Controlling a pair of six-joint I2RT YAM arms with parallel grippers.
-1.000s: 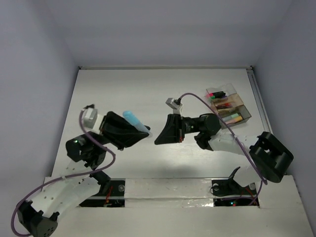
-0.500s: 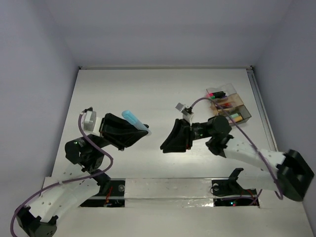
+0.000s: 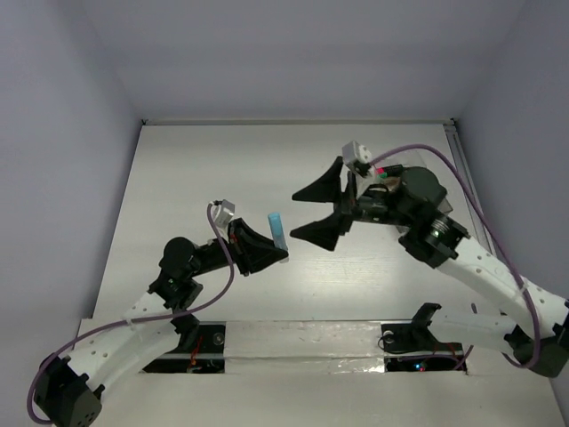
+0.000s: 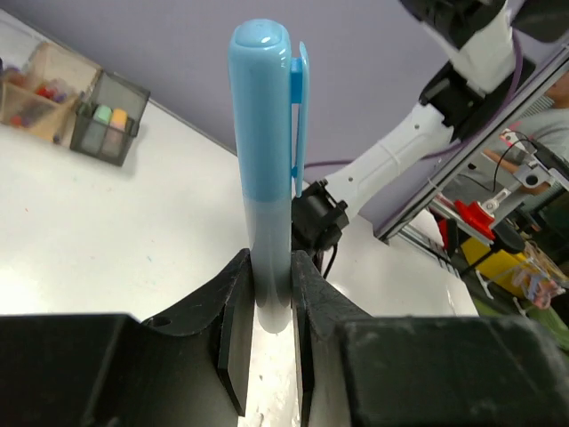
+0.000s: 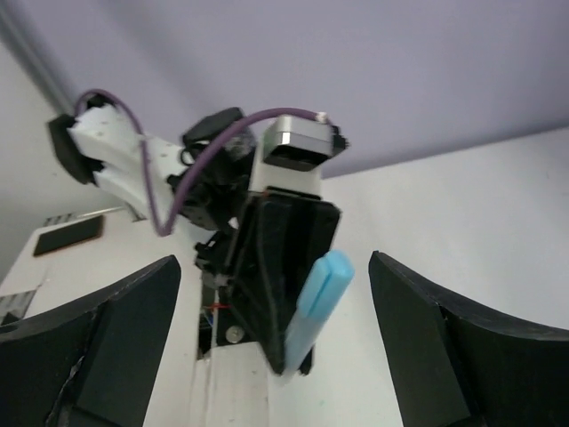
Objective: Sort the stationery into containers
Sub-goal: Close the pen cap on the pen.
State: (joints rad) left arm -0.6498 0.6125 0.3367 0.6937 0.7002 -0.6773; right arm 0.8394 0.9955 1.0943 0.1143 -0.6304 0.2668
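Note:
My left gripper (image 3: 267, 247) is shut on the lower end of a light blue capped highlighter (image 3: 277, 231), which stands upright above the table's middle. In the left wrist view the highlighter (image 4: 267, 133) rises from between the fingers (image 4: 233, 320), clip to the right. My right gripper (image 3: 313, 212) hangs open just right of it, jaws spread wide. In the right wrist view the highlighter (image 5: 318, 302) sits between the two spread fingers (image 5: 107, 347) without touching them. The clear compartment container (image 4: 87, 129) holds several items at the back right. From above, my right arm mostly hides it, leaving one corner (image 3: 379, 166).
White walls (image 3: 71, 133) enclose the table on three sides. A purple cable (image 3: 444, 165) loops over the right arm. A metal rail (image 3: 302, 342) with the arm bases runs along the near edge.
The right gripper opened wide and swung up and back toward the container side. The left arm carried the blue highlighter right toward the table's middle, stood it upright, and faces the right gripper.

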